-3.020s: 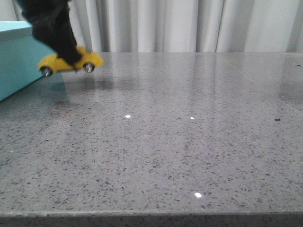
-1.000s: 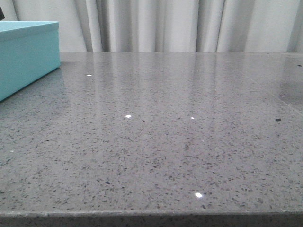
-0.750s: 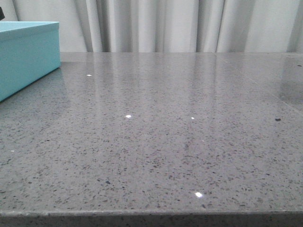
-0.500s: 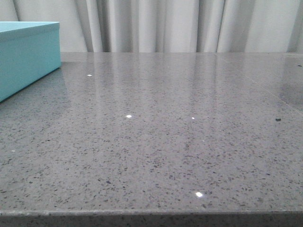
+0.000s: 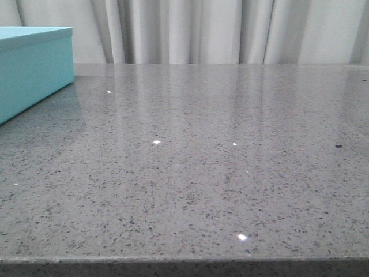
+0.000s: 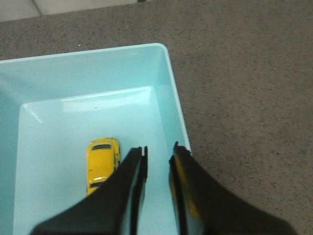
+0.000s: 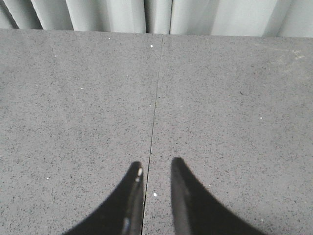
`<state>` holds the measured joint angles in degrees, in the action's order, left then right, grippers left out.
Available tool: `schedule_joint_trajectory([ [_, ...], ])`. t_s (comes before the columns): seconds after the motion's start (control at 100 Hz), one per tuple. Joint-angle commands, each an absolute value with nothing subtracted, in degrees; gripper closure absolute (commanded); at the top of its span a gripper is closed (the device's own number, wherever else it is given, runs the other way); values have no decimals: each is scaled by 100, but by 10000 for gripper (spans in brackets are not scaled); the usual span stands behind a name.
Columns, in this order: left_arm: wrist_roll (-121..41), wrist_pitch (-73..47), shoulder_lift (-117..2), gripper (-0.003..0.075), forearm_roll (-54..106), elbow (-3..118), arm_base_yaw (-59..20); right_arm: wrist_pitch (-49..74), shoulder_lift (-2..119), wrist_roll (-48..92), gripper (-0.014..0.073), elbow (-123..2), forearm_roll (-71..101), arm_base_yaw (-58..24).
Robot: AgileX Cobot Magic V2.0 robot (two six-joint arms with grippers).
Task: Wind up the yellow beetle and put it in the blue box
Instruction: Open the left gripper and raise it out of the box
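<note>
The yellow beetle [image 6: 102, 163] lies on the floor of the blue box [image 6: 166, 83], seen from above in the left wrist view. My left gripper [image 6: 159, 152] hangs above the box's inside, beside the car and apart from it, open and empty. One finger partly hides the car's near end. In the front view only the box's outer wall [image 5: 34, 69] shows at the far left; the car and both arms are out of sight there. My right gripper [image 7: 155, 166] is open and empty above bare table.
The grey speckled stone table [image 5: 202, 161] stretches across the front view, with a straight seam in it [image 7: 155, 98] under my right gripper. White curtains [image 5: 219, 29] hang behind the table's far edge.
Earlier my left gripper held the beetle in the air beside the box. Now the arm and the car have left the front view, and the car lies in the box.
</note>
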<state>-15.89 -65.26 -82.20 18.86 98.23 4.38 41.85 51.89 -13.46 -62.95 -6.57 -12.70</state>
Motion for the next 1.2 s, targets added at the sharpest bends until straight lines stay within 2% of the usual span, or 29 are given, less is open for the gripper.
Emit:
schedule_joint_trajectory([
  [0.0, -1776, -6050, -7663, 737, 2259, 9551, 453, 3570, 4879, -1286, 570, -6161, -786, -1267],
  [0.12, -1892, -5738, -7051, 738, 2315, 8728, 453, 3253, 4491, -1286, 668, -5702, -803, -1267],
  [0.8, -2084, -2721, -2961, 738, 2315, 3509, 453, 1178, 2743, -1286, 661, -3402, -866, -1267],
  [1.19, -2084, -2196, -1530, 738, 2315, 2106, 453, 176, 2226, -1286, 661, -2314, -1237, -1267],
])
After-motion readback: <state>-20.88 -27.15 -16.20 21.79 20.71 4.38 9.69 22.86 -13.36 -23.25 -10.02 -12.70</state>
